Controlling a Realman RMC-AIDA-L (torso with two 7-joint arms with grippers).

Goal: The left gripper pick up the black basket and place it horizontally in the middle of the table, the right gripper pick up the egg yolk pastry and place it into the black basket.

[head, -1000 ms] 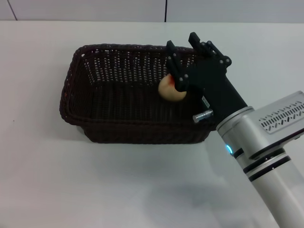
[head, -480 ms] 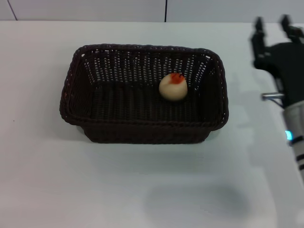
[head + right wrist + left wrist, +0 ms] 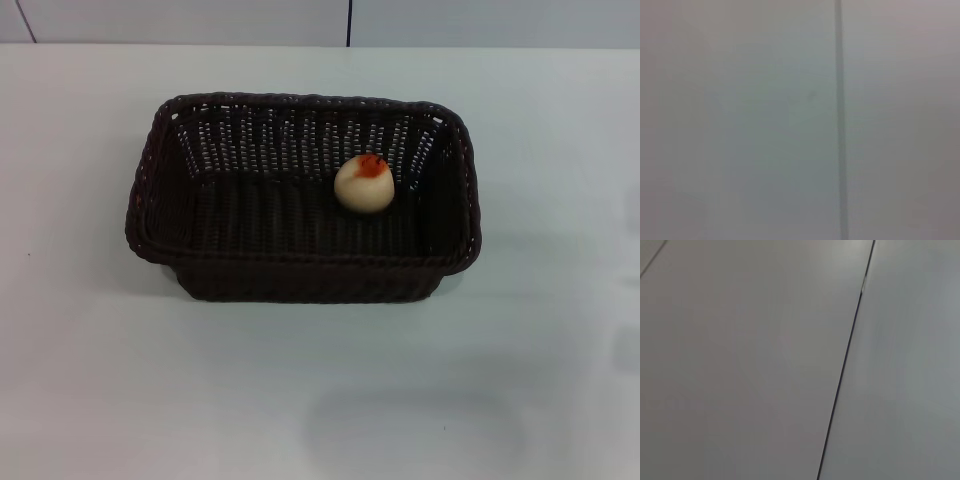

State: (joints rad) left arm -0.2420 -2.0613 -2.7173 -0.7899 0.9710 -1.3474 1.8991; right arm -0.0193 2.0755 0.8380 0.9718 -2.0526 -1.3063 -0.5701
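The black basket (image 3: pixel 300 262) lies lengthwise on the white table (image 3: pixel 300 400), a little behind its middle in the head view. The egg yolk pastry (image 3: pixel 364 184), a pale ball with an orange-red patch on top, rests inside the basket toward its right far corner. Neither gripper shows in any view. Both wrist views hold only a plain grey surface crossed by a dark seam.
A grey wall with a dark vertical seam (image 3: pixel 349 22) rises behind the table's far edge. White tabletop surrounds the basket on all sides.
The right gripper, open beside the pastry in the basket a second ago, let go of it, drew back to the right and left the head view. The pastry stays put.
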